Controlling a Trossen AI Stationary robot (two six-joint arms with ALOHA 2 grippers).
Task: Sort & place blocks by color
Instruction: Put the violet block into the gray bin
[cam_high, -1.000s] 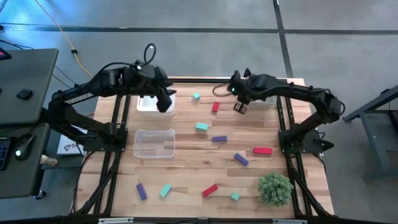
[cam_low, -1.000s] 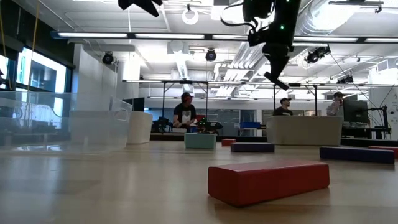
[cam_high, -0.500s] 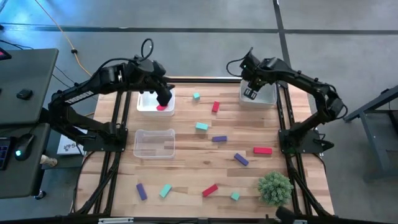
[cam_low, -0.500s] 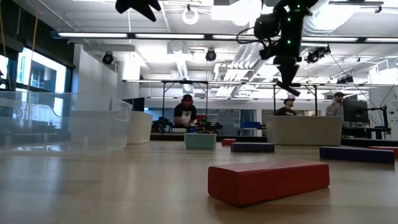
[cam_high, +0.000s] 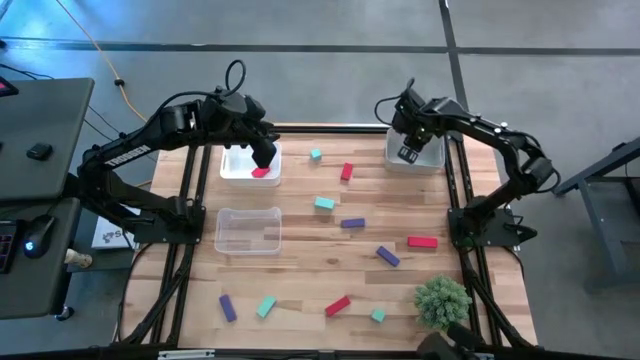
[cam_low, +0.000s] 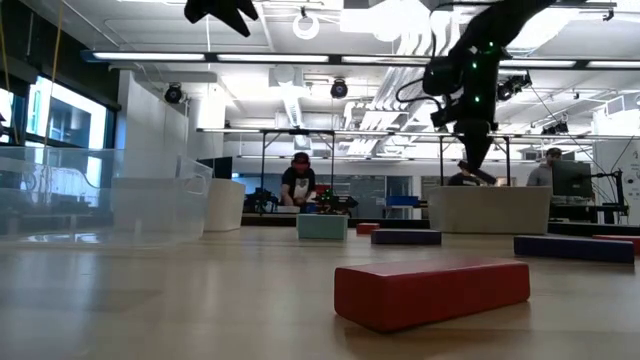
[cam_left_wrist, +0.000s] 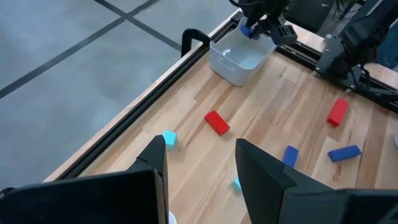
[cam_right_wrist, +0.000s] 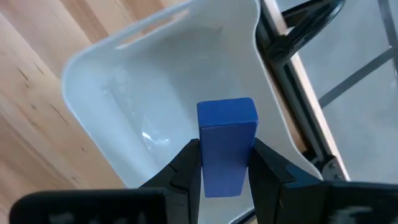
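My right gripper (cam_high: 408, 152) hangs over the white bin (cam_high: 428, 160) at the table's far right, shut on a blue-purple block (cam_right_wrist: 227, 143). My left gripper (cam_high: 263, 158) stands open with nothing between its fingers, high over the white bin (cam_high: 232, 168) at the far left; a red block (cam_high: 262, 172) lies in that bin. Red (cam_high: 347, 172), teal (cam_high: 324, 203) and purple (cam_high: 352, 223) blocks lie flat and scattered on the wooden table. My right gripper pinches the blue-purple block by two opposite side faces (cam_right_wrist: 205, 163) between its two fingers (cam_right_wrist: 186, 168). The fingers come from above, pointing steeply down. The block reaches out past the fingertips and hangs clear above the bin's inside (cam_right_wrist: 124, 93).
A third bin, a clear one (cam_high: 248, 230), stands at the middle left. A green spiky plant ball (cam_high: 442, 302) sits at the near right. More blocks lie near the front edge, among them a red bar (cam_low: 430, 290). Black frame rails run along the table's sides. People sit in the room beyond.
My right gripper, keeping its hold on the block, has swung from over the far middle of the table toward the right edge, sunk somewhat, and now hangs over the far right bin.
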